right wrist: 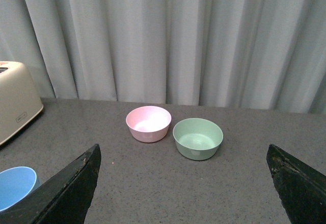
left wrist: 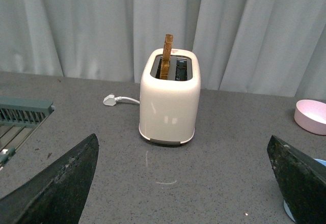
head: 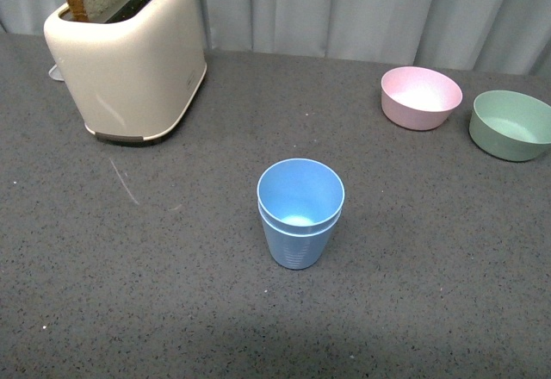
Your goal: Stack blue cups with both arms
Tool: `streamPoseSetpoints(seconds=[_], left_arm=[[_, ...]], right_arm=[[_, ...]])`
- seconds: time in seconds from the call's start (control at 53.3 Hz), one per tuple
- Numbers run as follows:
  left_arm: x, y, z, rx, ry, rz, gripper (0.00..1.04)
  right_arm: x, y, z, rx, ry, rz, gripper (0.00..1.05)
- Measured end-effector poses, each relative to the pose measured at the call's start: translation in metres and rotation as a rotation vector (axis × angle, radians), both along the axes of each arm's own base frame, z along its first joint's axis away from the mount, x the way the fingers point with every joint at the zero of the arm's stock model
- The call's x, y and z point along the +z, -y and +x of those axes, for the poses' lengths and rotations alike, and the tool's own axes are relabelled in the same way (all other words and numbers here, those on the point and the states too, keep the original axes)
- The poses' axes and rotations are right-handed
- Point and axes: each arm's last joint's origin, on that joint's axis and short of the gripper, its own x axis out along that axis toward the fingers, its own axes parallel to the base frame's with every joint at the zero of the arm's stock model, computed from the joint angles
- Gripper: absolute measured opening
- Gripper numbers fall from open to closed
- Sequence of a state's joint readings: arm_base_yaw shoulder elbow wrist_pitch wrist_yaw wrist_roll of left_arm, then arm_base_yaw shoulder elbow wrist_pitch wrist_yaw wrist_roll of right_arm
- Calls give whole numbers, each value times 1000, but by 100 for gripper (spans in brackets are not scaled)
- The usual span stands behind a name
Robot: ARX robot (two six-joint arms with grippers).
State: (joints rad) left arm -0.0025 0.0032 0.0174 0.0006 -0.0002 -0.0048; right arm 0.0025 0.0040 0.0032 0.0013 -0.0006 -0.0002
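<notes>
Note that the blue cups (head: 300, 213) stand nested at frame centre on the table (head: 172, 293); stacking appears complete. Left gripper (left wrist: 186, 183) and right gripper (right wrist: 183, 188) fingers are spread, holding nothing.

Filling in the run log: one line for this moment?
blue cups: nested, upright | left gripper: open, empty | right gripper: open, empty

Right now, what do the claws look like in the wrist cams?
Only the finger tips show. Left claw: two flat black fingers, wedge-shaped, matte, with pale scuffs along the edges. Right claw: the same black wedges, also scuffed. No cables, lights or markings in view; the front view shows neither arm.
</notes>
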Motion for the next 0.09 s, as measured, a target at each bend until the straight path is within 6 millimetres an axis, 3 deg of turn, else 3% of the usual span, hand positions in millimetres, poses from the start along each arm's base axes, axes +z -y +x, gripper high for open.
streamPoseSetpoints(seconds=[0.094], left_arm=[[0, 0, 0, 0, 0, 0, 98]], right_arm=[[0, 0, 0, 0, 0, 0, 95]])
